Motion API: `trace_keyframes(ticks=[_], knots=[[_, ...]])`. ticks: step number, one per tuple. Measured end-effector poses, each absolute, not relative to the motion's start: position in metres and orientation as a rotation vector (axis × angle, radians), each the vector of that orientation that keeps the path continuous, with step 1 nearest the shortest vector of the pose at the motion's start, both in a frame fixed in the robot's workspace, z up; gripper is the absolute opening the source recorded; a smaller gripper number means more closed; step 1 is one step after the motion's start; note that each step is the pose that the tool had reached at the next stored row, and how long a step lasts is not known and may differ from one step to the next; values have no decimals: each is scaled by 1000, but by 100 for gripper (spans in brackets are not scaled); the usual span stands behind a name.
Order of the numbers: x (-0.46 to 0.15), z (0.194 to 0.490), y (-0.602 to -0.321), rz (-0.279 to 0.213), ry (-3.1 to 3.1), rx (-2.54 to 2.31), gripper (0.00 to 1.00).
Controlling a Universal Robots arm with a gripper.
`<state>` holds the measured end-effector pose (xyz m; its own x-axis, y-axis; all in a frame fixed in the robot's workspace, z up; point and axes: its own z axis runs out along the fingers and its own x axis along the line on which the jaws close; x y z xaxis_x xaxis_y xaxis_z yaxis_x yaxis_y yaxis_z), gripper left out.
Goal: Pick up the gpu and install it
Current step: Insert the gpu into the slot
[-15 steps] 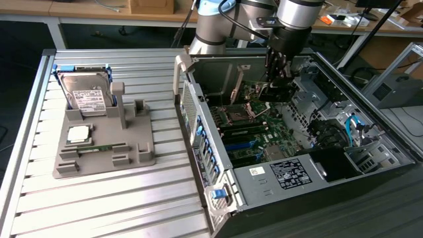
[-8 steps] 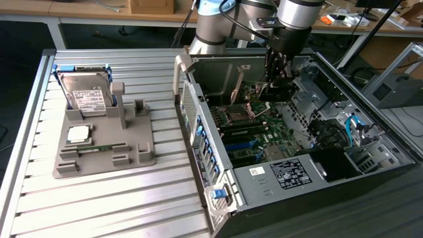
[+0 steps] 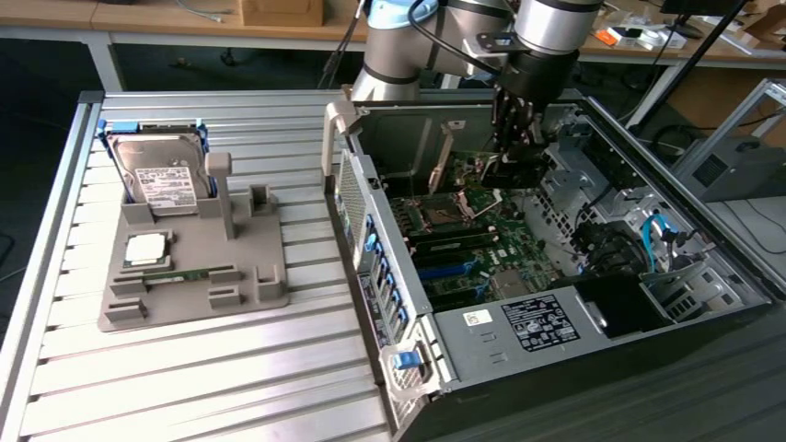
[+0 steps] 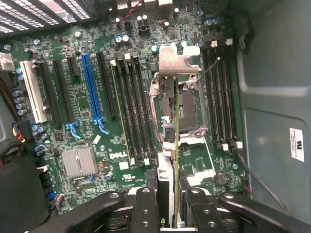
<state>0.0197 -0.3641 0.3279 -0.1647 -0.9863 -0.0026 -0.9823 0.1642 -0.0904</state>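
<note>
The black two-fingered gripper is clamped part-open on the thin green gpu card with its silvery metal bracket, holding it edge-on above the green motherboard inside the open dark computer case. Farther off, a grey parts holder carries a silver hard drive.

The arm enters from the far edge of the exterior view, its pale grey and blue-capped joints bent so that the silver wrist points straight down. Below the wrist hangs the dark gripper, upright and lowered. In the wrist view its black linkages spread to either side while the two fingers stand close together, clamped on the edge of the gpu, which they hold upright between them.
</note>
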Motion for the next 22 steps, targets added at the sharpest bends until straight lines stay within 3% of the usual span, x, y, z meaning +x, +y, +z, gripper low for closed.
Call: trace_keyframes(ticks=[22], knots=[[20,328,-364,-101,2287,-2059,27]])
